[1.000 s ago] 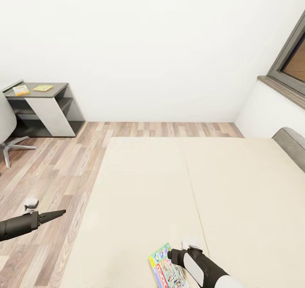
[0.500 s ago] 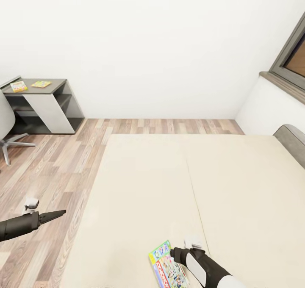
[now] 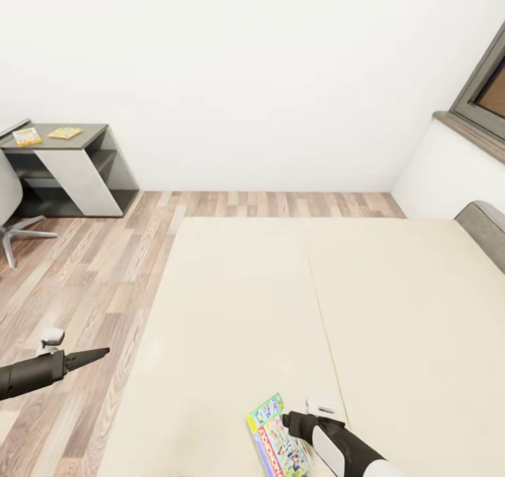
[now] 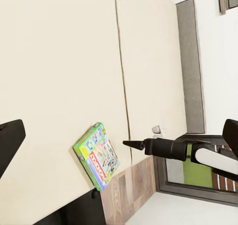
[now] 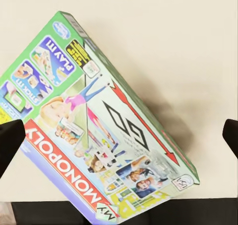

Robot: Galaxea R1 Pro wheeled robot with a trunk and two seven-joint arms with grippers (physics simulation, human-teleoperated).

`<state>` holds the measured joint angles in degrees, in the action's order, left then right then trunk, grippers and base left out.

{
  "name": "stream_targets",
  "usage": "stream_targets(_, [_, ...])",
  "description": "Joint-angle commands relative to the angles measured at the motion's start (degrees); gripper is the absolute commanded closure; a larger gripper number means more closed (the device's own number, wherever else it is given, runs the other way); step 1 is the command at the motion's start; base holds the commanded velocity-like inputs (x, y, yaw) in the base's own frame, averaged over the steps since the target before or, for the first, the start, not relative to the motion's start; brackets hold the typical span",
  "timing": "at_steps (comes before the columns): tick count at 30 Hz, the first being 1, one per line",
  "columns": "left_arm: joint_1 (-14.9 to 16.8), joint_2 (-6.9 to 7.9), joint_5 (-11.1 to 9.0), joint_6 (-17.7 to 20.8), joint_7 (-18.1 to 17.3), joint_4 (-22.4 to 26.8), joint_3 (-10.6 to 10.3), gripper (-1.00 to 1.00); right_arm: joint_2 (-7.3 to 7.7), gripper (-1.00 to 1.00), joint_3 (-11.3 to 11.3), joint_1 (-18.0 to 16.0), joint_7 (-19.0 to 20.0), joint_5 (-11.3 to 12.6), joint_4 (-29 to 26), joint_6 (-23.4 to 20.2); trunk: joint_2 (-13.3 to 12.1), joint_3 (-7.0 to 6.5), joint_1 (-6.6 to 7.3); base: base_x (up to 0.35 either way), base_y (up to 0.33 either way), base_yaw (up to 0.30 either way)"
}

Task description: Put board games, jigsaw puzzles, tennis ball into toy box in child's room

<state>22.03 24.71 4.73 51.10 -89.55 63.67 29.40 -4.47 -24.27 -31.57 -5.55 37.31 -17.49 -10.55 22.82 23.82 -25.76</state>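
A board game (image 3: 275,440), a green-edged box with a white busy Monopoly cover, lies flat near the middle of the beige bed's near long side. My right gripper (image 3: 287,421) hangs just above the box's right edge. In the right wrist view its fingers (image 5: 11,141) stand wide open with the board game (image 5: 99,136) below and between them, untouched. My left gripper (image 3: 97,354) hovers over the wooden floor to the left of the bed, open and empty. Far off, the table's dark section (image 3: 77,165) carries two small flat colourful boxes (image 3: 27,137), too small to identify. The toy box is out of view.
A grey swivel chair (image 3: 10,214) stands by the table at the left edge. The bed's dark headboard (image 3: 484,228) is at the right, under a window sill (image 3: 466,137). Wooden floor (image 3: 84,280) runs between bed and table.
The whole head view has shifted a little, so the table sits further left and higher in the picture. Both arms and the board game keep their places.
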Motion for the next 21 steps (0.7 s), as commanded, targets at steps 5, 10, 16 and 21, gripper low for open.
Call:
stream_targets(5, [0.07, 0.00, 0.47, 0.59, -0.45, 0.05, 0.05, -1.00, 0.00, -1.00, -0.41, -0.06, 2.27, 0.49, -0.02, -0.23, 0.10, 0.56, -0.03, 0.000, 0.000, 0.000])
stream_targets(10, [0.09, 0.05, 0.47, 0.60, -0.45, 0.05, 0.05, -1.00, -0.02, -1.00, -0.37, 0.00, 2.92, 0.49, -0.19, -0.46, 0.10, 1.03, -0.03, 0.000, 0.000, 0.000])
stream_targets(16, [0.10, 0.09, 0.46, 0.63, -0.45, 0.05, 0.05, -1.00, 0.06, -1.00, -0.42, 0.07, 3.06, 0.45, -0.31, -0.51, 0.10, 1.60, -0.03, 0.000, 0.000, 0.000])
stream_targets(21, [0.08, 0.08, 0.46, 0.62, -0.45, 0.05, 0.05, -1.00, 0.05, -1.00, -0.41, 0.05, 3.08, 0.41, -0.41, -0.52, 0.10, 2.07, -0.03, 0.000, 0.000, 0.000])
